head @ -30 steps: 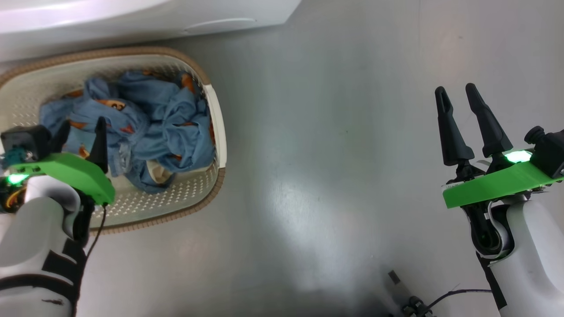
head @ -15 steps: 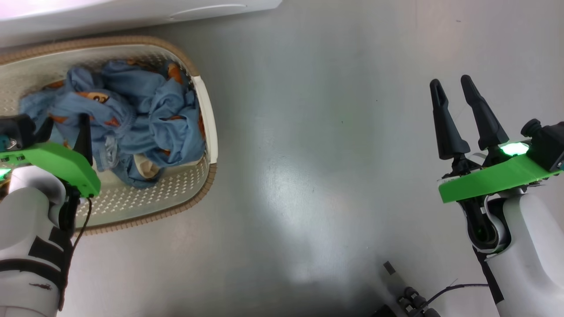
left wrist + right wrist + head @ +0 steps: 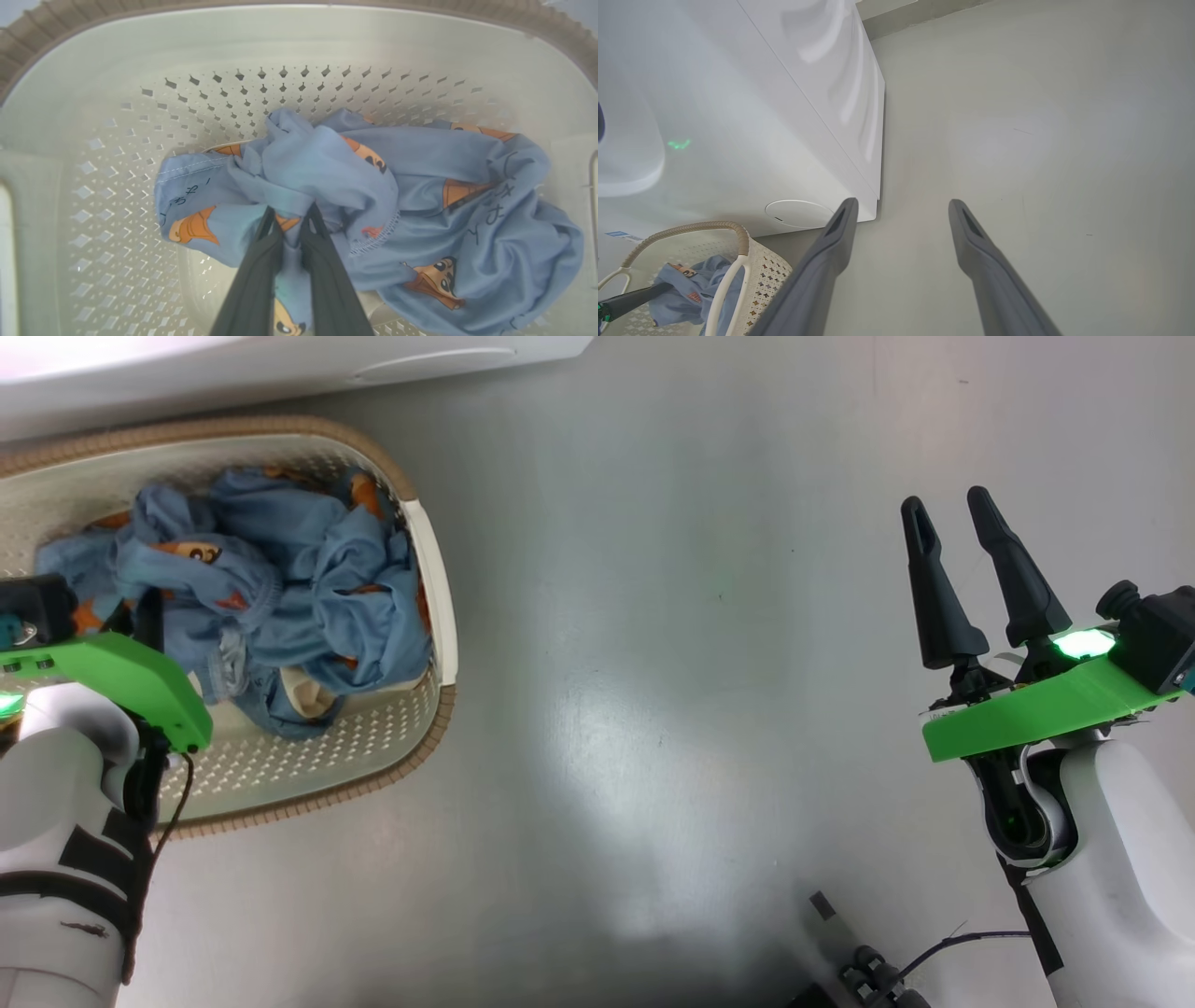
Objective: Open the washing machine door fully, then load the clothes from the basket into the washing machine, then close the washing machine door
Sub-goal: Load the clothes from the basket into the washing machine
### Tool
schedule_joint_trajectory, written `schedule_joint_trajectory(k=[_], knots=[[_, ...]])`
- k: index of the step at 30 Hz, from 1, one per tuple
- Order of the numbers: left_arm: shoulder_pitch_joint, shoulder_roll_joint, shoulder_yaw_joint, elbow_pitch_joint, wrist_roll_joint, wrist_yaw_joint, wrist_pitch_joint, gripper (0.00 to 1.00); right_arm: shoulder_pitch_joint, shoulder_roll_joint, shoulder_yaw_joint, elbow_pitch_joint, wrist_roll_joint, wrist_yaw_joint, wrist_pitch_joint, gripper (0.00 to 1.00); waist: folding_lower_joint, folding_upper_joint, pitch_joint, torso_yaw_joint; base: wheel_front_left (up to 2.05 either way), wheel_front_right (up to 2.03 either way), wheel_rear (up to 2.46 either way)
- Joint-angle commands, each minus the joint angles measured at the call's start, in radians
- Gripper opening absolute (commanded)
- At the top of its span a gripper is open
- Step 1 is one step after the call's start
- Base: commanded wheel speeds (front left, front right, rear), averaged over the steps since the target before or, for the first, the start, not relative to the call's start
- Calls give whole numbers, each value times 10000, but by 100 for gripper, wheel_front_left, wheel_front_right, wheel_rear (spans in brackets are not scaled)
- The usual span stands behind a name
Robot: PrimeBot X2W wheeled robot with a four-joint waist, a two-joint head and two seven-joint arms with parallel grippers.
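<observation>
Blue crumpled clothes (image 3: 420, 196) printed with orange bears lie heaped in your cream basket (image 3: 140, 121); your left gripper (image 3: 290, 213) pinches a fold, and your right gripper (image 3: 945, 500) holds its fingers apart.

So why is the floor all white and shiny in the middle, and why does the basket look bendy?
Head view: light bounces off the glossy floor as a pale glare patch. Left wrist view: the wide lens bows the basket, and the left gripper, close to the lens, looks blurry. Right wrist view: a green glint reflects on the shiny washing machine.
</observation>
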Motion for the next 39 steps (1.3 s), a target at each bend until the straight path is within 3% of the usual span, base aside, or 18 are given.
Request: schedule_joint_trajectory(k=[1, 12, 18, 39], knots=[[176, 404, 73, 13, -131, -14, -16, 0, 294, 4, 166, -178, -64, 23, -74, 100, 0, -1, -61, 29, 0, 0, 0], [747, 232, -210, -369, -749, -14, -157, 0, 424, -84, 103, -25, -63, 23, -74, 100, 0, -1, -863, 288, 0, 0, 0], [1480, 260, -47, -1468, -795, -14, -165, 0, 648, -194, 96, 138, -29, 23, -74, 100, 0, -1, -1632, 480, 0, 0, 0], [4704, -180, 2000, -5286, 659, -14, -167, 0, 2051, -549, 152, 658, 157, 23, -74, 100, 0, -1, -4832, 985, 0, 0, 0]])
